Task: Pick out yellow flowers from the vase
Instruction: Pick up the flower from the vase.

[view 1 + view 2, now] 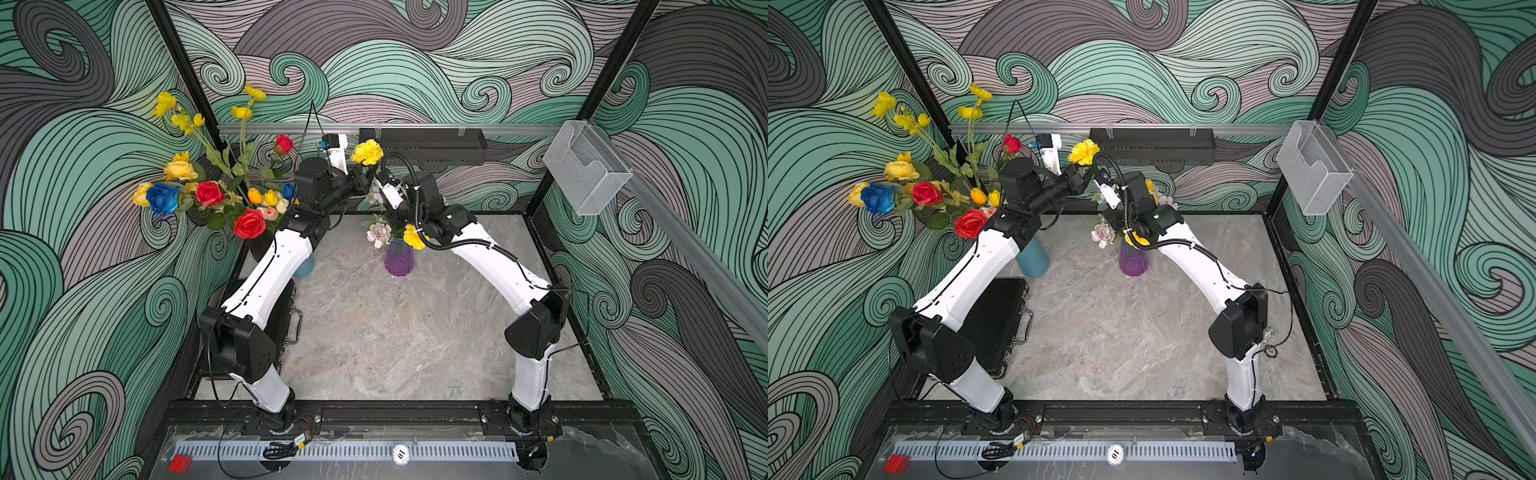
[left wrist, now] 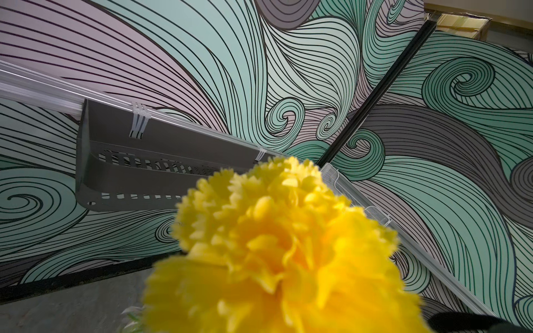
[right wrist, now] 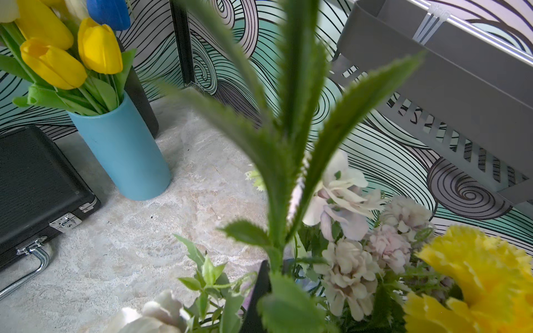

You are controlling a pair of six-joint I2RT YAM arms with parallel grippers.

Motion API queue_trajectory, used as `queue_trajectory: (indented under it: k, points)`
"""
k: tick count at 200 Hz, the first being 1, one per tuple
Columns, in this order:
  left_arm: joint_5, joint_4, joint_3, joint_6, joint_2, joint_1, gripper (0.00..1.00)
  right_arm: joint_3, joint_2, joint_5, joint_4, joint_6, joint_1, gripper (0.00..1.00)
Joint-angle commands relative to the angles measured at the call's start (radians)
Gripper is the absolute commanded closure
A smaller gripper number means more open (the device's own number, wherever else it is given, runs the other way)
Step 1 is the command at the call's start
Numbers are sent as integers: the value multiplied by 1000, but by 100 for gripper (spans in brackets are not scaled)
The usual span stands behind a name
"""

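The purple vase (image 1: 399,259) is glossy, the blue vase (image 3: 121,150) matt, the yellow flower (image 2: 282,253) frayed cloth.

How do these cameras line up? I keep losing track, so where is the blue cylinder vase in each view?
In a top view: blue vase at the table's far left, mostly hidden behind the left arm.
In a top view: same spot, more showing.
Left wrist: not in it; yellow pom-pom fills the foreground.
Right wrist: upright beside the black case, holding yellow tulips.
Shared landmark: dark slotted tray on the back rail.
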Motion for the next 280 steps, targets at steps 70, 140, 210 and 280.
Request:
queue_trajectory:
  k: [70, 140, 210, 280]
  points:
    - [-46, -6, 23, 7, -38, -8, 86, -25, -5, 78, 47, -33, 4, 83]
    - [-53, -7, 17, 3, -33, -8, 86, -56, -17, 65, 68, -39, 4, 92]
    - [-53, -5, 23, -2, -26, -8, 86, -108, -57, 48, 108, -45, 6, 100]
    - [-56, -28, 7, 7, -55, -6, 82, -117, -89, 36, 119, -29, 3, 100]
